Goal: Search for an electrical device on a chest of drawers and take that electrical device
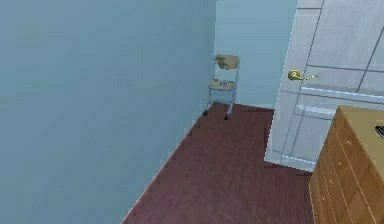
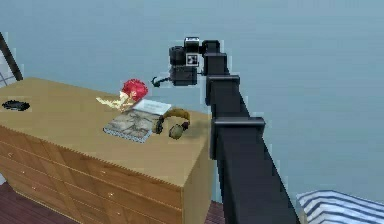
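A wooden chest of drawers (image 2: 90, 150) stands against the blue wall, and its near corner also sits at the forward view's lower right (image 1: 350, 170). Near its left end lies a small flat black device (image 2: 15, 104); a dark thing (image 1: 379, 128) rests on the top at the forward view's right edge. Farther right lie a red rounded thing (image 2: 132, 90), a pale object (image 2: 111, 100), a magazine (image 2: 134, 125), a white sheet (image 2: 153, 106) and a brown headphone-like thing (image 2: 177, 128). The dark arm (image 2: 238, 140) reaches out past the chest's right end. The gripper (image 2: 159, 80) hangs just right of the red thing; I cannot tell whether it holds anything.
A blue wall runs along the forward view's left. A small chair (image 1: 225, 84) stands in the far corner. A white door (image 1: 320, 70) with a brass handle (image 1: 296, 75) is at the right. Red-brown floor (image 1: 230, 170) lies between. Striped fabric (image 2: 340, 207) shows at the arm side view's lower right.
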